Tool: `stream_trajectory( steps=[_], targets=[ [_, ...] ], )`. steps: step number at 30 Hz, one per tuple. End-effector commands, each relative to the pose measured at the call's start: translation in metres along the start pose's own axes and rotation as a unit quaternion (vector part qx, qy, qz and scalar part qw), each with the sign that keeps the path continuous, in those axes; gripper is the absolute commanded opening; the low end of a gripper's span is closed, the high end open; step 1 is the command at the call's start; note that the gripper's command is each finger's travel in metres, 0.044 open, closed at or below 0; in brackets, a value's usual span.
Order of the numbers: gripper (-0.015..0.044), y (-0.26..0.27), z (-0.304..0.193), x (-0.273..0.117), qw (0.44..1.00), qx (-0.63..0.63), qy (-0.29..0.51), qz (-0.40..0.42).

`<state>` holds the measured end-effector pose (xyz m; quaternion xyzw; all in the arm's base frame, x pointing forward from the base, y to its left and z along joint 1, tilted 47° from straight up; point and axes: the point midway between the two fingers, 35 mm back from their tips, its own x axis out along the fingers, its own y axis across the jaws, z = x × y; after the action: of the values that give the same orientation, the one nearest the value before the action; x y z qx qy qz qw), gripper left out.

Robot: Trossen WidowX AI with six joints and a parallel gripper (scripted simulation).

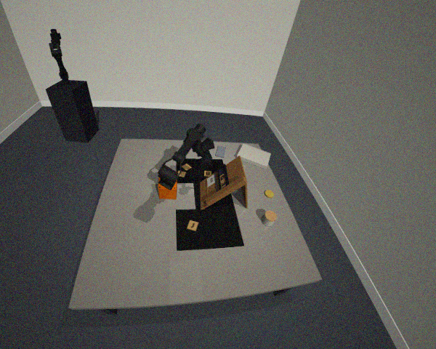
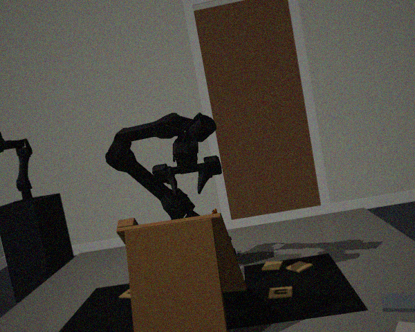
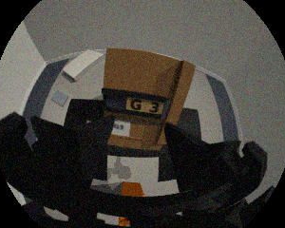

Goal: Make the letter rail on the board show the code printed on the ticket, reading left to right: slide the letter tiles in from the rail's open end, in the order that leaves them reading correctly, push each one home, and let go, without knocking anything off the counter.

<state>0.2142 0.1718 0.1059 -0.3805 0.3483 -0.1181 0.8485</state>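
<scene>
The wooden board (image 1: 236, 173) (image 2: 175, 274) (image 3: 138, 68) stands tilted on the black mat (image 1: 211, 234). In the wrist view its rail holds a G tile (image 3: 136, 104) and, to the right, a 3 tile (image 3: 154, 107) near the closed right end; dark channel shows left of the G. The ticket (image 1: 211, 180) (image 3: 122, 127) is below the rail; its print seems to start with G3, the rest unclear. Loose tiles (image 1: 187, 166) (image 1: 182, 174) (image 1: 208, 173) lie behind the board, and another tile (image 1: 192, 225) in front. My gripper (image 2: 187, 193) (image 3: 140, 122) is open and empty, raised clear of the board.
An orange box (image 1: 167, 190) (image 3: 132, 189) stands left of the board. A white block (image 1: 253, 155) (image 3: 83, 65) and a blue-grey pad (image 1: 221, 151) (image 3: 60, 98) lie at the back right. A yellow disc (image 1: 269, 193) and a wood-topped cylinder (image 1: 269, 217) are near the right edge.
</scene>
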Motion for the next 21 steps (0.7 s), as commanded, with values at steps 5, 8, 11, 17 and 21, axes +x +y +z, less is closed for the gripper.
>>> stream_trajectory(
  steps=[5,8,11,17,21],
  targets=[
    [0.0440,-0.0112,-0.0096,-0.0163,0.998,0.005,-0.058,0.002],
    [0.0440,-0.0112,-0.0096,-0.0163,0.998,0.005,-0.058,0.002],
    [0.0440,-0.0112,-0.0096,-0.0163,0.998,0.005,-0.058,0.002],
    [0.0440,-0.0112,-0.0096,-0.0163,0.998,0.005,-0.058,0.002],
    [0.0440,-0.0112,-0.0096,-0.0163,0.998,0.005,-0.058,0.002]
  ],
)
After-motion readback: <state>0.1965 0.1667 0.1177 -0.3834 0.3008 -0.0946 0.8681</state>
